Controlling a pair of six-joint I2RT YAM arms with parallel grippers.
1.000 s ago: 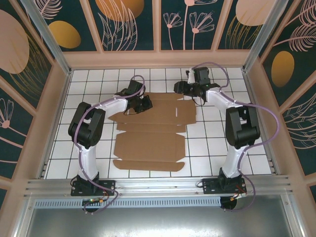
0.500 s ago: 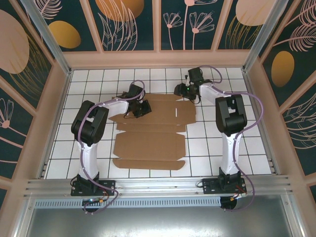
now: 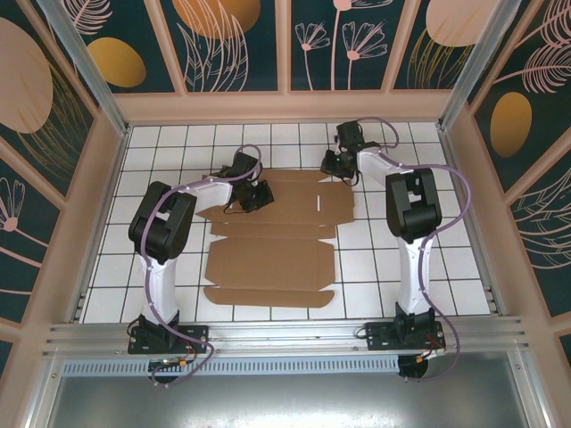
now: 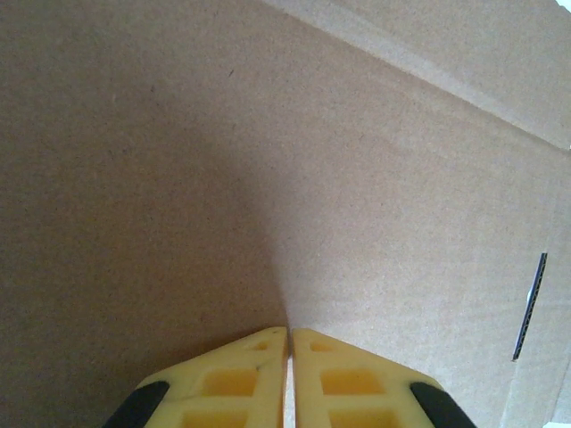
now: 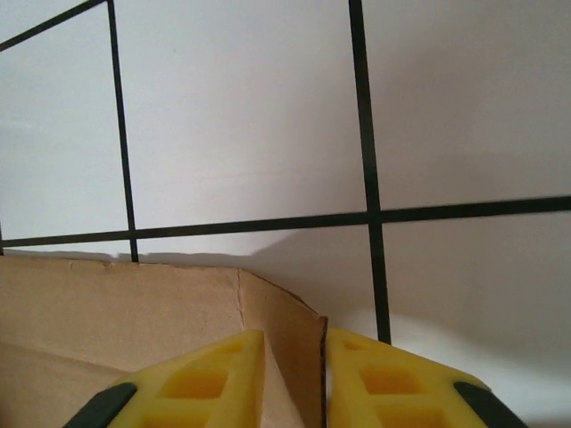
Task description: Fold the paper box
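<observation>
The paper box is a brown die-cut cardboard sheet lying mostly flat on the white tiled table. My left gripper rests on its back-left part. In the left wrist view its yellow fingers are shut, tips down on the bare cardboard, with nothing between them. My right gripper is at the sheet's back-right corner. In the right wrist view it is closing on a raised corner flap that stands up between the two fingers.
Tiled table lies free to the right and left of the sheet. Wooden enclosure walls ring the table, and an aluminium rail runs along the near edge. A narrow slot is cut in the cardboard.
The right arm's elbow has swung inward to the left while its gripper stayed at the back-right corner. The left arm shifted slightly; its gripper stays on the sheet.
</observation>
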